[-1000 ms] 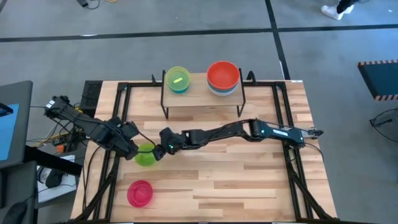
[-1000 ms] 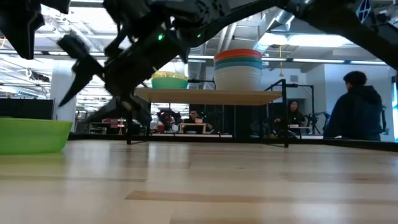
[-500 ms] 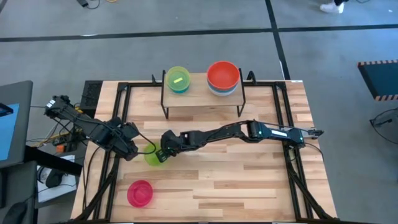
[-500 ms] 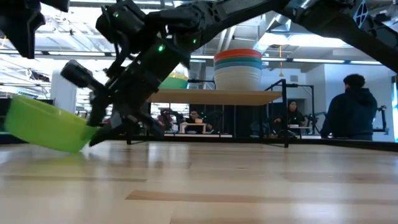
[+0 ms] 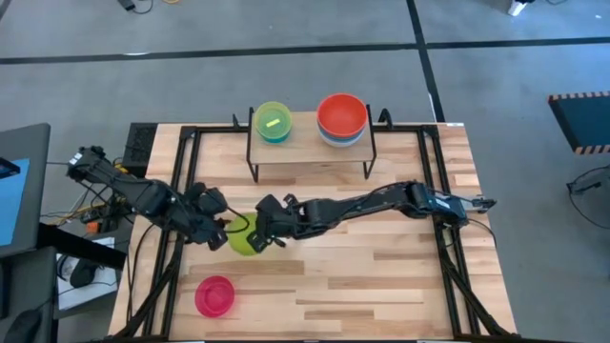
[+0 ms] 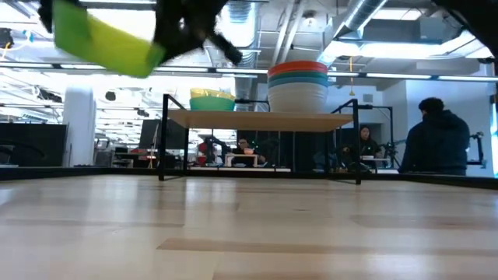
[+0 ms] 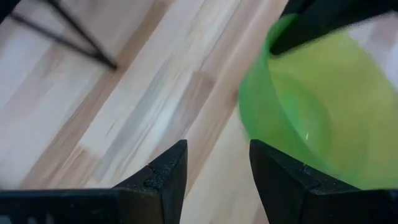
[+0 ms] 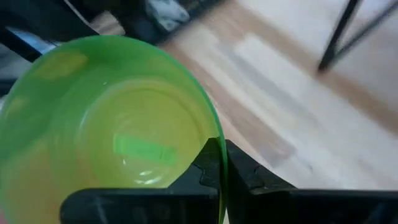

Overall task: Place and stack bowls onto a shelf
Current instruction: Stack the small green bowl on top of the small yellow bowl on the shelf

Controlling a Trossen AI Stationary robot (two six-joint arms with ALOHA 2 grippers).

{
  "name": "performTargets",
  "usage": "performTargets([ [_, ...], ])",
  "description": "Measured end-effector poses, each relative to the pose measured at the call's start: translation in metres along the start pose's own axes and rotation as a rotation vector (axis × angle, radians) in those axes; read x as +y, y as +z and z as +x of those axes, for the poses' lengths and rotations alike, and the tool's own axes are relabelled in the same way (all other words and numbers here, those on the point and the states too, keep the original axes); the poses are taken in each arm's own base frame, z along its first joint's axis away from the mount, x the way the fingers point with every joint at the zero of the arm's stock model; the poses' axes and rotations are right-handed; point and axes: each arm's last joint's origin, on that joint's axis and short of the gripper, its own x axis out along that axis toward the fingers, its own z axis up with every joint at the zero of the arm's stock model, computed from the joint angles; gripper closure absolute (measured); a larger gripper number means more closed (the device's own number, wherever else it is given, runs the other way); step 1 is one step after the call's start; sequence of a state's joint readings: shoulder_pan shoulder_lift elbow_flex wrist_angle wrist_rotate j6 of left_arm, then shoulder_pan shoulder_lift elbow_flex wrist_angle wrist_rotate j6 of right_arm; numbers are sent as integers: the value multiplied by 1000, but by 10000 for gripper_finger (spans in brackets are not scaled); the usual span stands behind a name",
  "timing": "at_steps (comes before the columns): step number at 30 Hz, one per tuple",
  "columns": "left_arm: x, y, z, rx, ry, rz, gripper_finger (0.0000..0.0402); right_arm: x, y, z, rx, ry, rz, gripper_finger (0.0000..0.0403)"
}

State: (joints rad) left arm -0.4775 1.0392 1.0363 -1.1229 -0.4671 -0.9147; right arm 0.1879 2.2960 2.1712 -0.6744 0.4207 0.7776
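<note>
Lime green bowl (image 6: pixel 105 40) hangs airborne, right gripper (image 8: pixel 221 163) pinching its rim.

No text, label, brand, number or sign can be read on anything here.

— What sort of place was it?
— A robotics lab or open workshop. The wooden tabletop (image 5: pixel 381 276) sat on a grey concrete floor (image 5: pixel 286 24) marked with dark lines.
— And around it?
— Bare pipes (image 6: pixel 366 15) and strip lights ran overhead. A person in a dark top (image 6: pixel 440 144) stood nearby, others sat at a desk (image 6: pixel 241 159), and loose cables (image 5: pixel 81 205) hung beside the tabletop.
</note>
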Motion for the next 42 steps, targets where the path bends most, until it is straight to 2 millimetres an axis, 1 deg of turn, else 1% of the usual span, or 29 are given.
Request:
performTargets([
  [2,-2,6,0,-51,-39,-3,244,2,6,-17,-31,-14,-45,381],
  [6,-3,17,-1,-118,-82,-10,244,-2,12,-30,-53,-66,-95,381],
  [9,0,22,-2,-132,-74,-45,244,-10,12,-31,-37,-138,-97,380],
  [13,6,30,-13,-165,-86,-93,244,-23,11,-27,4,-222,-85,379],
  [17,8,38,-16,-211,-98,-81,244,-22,13,-27,-10,-212,-85,378],
  [24,6,45,-1,-178,-58,-85,244,-19,13,-32,-17,-197,-116,378],
  [29,-1,46,12,-115,-61,-46,247,-16,16,-37,-16,-189,-162,377],
  [31,-3,47,15,-107,-59,-35,259,-13,19,-41,-26,-180,-185,377],
  [33,-5,47,19,-95,-53,-18,280,-12,21,-43,-33,-177,-204,377],
  [35,-6,47,21,-89,-45,-9,310,-12,24,-46,-35,-174,-221,376],
  [37,-6,47,20,-93,-38,-11,348,-10,28,-50,-36,-168,-246,373],
  [39,-5,47,20,-105,-24,-18,384,-9,31,-54,-30,-155,-258,363],
  [42,-1,50,20,-118,-13,-25,396,-7,37,-61,-31,-119,-237,333],
])
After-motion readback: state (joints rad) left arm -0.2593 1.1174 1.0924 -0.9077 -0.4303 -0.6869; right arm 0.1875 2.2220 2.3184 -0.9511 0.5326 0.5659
